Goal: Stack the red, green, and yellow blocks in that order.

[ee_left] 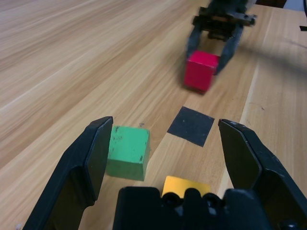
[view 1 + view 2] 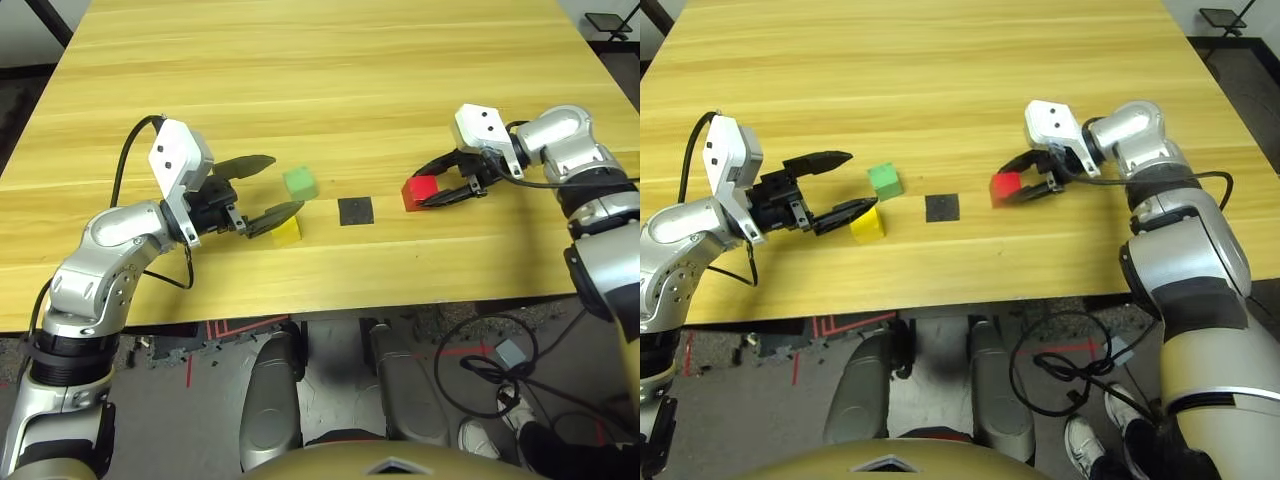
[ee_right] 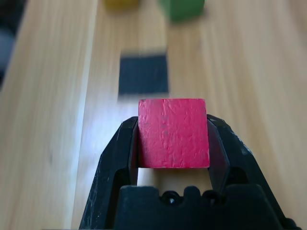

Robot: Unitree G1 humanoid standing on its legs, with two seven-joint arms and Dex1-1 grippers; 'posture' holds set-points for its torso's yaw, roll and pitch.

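Observation:
My right gripper (image 2: 426, 190) is shut on the red block (image 3: 172, 133), one black finger pressed against each side, just right of a flat black square patch (image 2: 355, 211). The block is low at the table surface; whether it is lifted I cannot tell. The green block (image 2: 300, 183) sits left of the patch, and the yellow block (image 2: 288, 230) lies just in front of it, nearer the table's front edge. My left gripper (image 2: 284, 185) is open and holds nothing, its fingertips reaching to either side of these two blocks. The near fingertip lies over the yellow block.
The light wooden table (image 2: 320, 70) stretches bare behind the blocks. Its front edge runs close below both grippers. Cables lie on the floor (image 2: 490, 360) under the right arm.

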